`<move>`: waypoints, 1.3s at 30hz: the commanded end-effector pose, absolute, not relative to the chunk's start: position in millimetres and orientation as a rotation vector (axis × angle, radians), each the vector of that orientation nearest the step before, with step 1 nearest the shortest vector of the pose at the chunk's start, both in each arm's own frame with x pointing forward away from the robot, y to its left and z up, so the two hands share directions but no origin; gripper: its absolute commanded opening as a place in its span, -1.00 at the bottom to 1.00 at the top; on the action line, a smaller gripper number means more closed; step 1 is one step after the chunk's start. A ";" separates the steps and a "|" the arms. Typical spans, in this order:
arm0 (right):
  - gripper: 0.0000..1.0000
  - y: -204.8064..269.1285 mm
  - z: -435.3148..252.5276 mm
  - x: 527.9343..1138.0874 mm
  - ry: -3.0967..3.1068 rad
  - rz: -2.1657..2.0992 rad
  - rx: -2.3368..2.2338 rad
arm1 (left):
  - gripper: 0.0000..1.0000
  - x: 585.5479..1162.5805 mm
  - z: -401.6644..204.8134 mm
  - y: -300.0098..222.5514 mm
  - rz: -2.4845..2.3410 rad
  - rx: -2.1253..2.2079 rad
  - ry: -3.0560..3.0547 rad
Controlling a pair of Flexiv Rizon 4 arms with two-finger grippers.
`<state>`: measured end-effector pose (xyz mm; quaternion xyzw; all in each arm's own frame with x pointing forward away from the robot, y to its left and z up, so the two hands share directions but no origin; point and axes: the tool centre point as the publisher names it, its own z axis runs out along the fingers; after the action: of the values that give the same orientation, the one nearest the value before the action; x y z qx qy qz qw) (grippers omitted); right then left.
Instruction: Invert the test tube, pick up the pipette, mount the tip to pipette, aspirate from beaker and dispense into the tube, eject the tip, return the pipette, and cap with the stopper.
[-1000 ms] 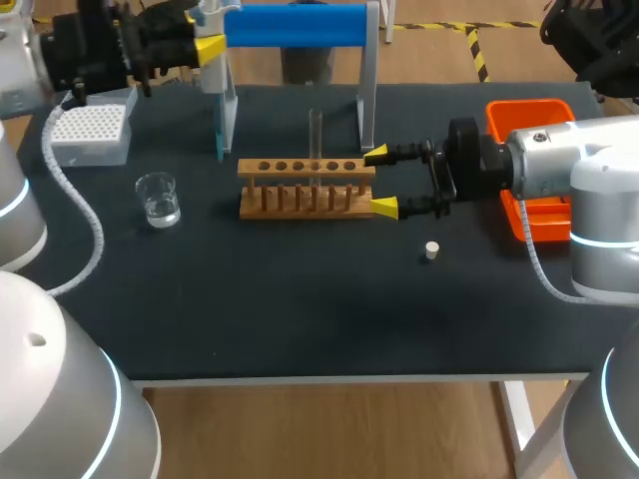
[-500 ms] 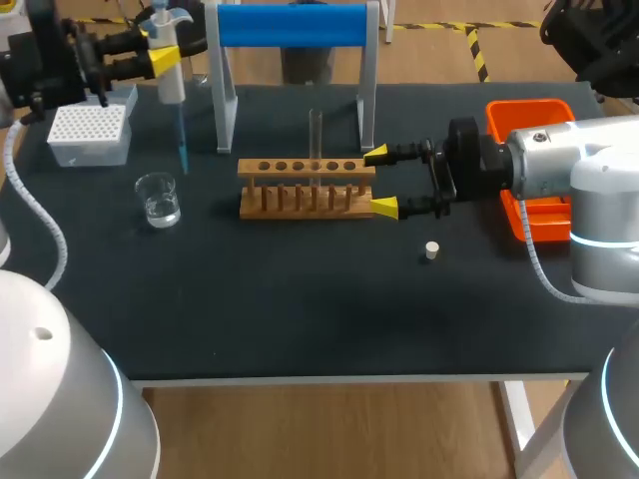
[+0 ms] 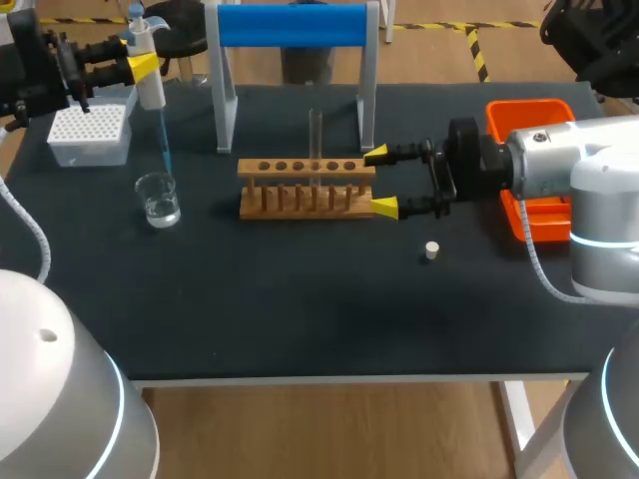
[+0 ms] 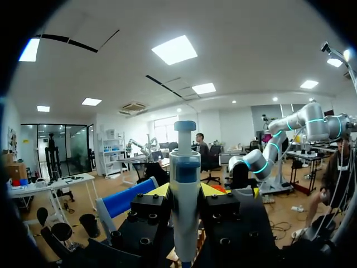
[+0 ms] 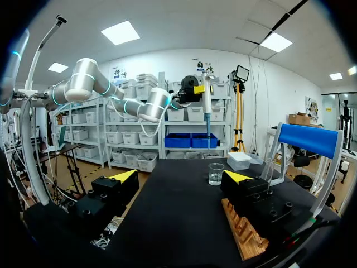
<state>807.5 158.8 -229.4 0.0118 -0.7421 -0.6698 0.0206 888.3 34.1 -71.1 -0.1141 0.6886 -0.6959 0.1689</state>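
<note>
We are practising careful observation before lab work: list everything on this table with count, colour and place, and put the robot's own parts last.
pipette: one, pale grey, upright over the beaker
pipette tip: one, blue, mounted on the pipette, pointing down at the beaker
beaker: one, clear with some liquid, left part of the table
tip box: one, white, far left corner
rack: one, wooden, mid-table
test tube: one, clear, upright in the rack
stopper: one, white, lying right of the rack
stand: one, blue bar on pale uprights, behind the rack
bin: one, orange, far right
table: one, black
left end effector: yellow tips, shut on the pipette
right end effector: yellow tips, open, at the rack's right end
</note>
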 end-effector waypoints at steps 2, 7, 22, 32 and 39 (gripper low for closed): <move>1.00 158.2 -228.8 807.3 -2.303 -2.074 0.038 | -1.00 896.2 -81.3 40.1 -1.995 -0.319 1.950; 1.00 158.2 -228.8 807.3 -2.303 -2.074 0.038 | -1.00 902.0 -87.1 46.5 -1.989 -0.331 1.947; 1.00 158.2 -228.8 807.3 -2.303 -2.074 0.038 | -1.00 912.5 -100.1 61.9 -1.990 -0.359 1.929; 1.00 158.2 -228.8 807.3 -2.303 -2.074 0.038 | -1.00 917.2 -105.9 67.8 -1.993 -0.377 1.925; 1.00 158.2 -228.8 807.3 -2.303 -2.074 0.038 | -1.00 919.2 -108.7 69.5 -1.990 -0.391 1.926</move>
<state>807.5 158.8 -229.4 0.0119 -0.7421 -0.6699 0.0206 917.8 68.5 -108.0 -0.1392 0.6788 -0.7001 0.1723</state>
